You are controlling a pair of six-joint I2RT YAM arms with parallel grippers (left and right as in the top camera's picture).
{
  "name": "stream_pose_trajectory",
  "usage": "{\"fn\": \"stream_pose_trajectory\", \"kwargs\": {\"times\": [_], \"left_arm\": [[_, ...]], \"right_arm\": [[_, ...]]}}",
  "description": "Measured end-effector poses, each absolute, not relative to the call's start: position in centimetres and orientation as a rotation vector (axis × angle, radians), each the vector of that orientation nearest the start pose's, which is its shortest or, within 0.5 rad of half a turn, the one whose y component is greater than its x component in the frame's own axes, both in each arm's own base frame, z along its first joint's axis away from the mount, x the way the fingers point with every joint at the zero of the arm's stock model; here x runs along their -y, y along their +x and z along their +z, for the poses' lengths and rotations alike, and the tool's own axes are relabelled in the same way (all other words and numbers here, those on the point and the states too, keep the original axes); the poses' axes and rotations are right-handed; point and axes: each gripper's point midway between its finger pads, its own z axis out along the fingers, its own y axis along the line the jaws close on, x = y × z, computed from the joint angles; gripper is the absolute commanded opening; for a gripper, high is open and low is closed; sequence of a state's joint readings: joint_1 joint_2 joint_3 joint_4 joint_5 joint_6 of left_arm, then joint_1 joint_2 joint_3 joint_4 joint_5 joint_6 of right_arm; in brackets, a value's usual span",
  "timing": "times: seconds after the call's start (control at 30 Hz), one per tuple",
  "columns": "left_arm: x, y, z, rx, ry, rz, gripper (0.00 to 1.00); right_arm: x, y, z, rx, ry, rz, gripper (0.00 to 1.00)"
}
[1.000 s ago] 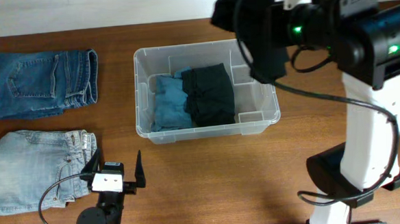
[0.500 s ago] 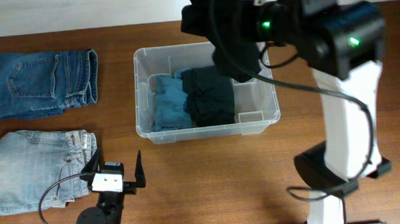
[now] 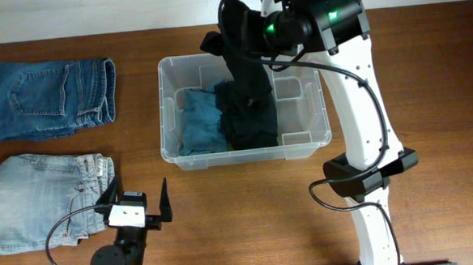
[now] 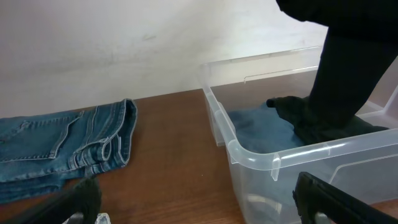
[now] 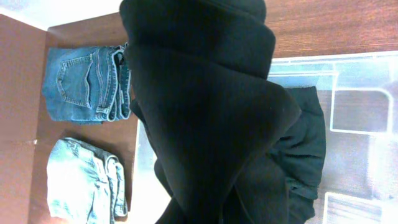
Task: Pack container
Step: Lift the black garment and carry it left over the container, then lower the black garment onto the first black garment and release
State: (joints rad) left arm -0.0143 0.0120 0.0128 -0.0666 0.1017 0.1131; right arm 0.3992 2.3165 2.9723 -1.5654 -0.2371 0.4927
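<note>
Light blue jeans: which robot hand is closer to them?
Left. The left gripper sits right beside the light blue jeans; the right gripper hangs over the clear bin, holding dark clothing.

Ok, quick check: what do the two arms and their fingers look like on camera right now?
The right arm has white links, black joint housings with green lights and a black cable looping alongside. The left arm is black with a white block at the wrist and a thin black cable. Its fingers are black and angular.
</note>
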Motion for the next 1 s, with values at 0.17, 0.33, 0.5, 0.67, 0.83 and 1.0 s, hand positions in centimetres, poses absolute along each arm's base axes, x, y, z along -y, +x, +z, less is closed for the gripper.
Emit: {"fn": "stream_pose_trajectory", "kwargs": {"times": [0.17,0.33,0.5,0.67,0.83,1.0], "left_arm": [[2.1,24.5,16.1,-1.626,0.182,-0.007,0.99],[2.1,24.5,16.1,-1.626,0.182,-0.007,0.99],[2.1,24.5,16.1,-1.626,0.182,-0.007,0.99],[2.1,24.5,16.1,-1.626,0.182,-0.007,0.99],[2.1,24.5,16.1,-1.626,0.182,-0.007,0.99],[2.1,24.5,16.1,-1.626,0.181,-0.007,0.99]], "right_arm": [[-23.5,44.9,31.5,-2.574,0.065,0.685,0.04],[-24.2,44.5,31.7,-2.585,0.065,0.751,0.04],[-25.8,44.0,32.4,-2.570,0.021,0.851,0.04],[-27.3,43.4,32.9,-2.561,-0.022,0.920,0.04],[-26.8,43.1,32.3,-2.588,-0.002,0.881,0.04],[-25.6,43.1,30.8,-2.641,0.044,0.775,0.04]]}}
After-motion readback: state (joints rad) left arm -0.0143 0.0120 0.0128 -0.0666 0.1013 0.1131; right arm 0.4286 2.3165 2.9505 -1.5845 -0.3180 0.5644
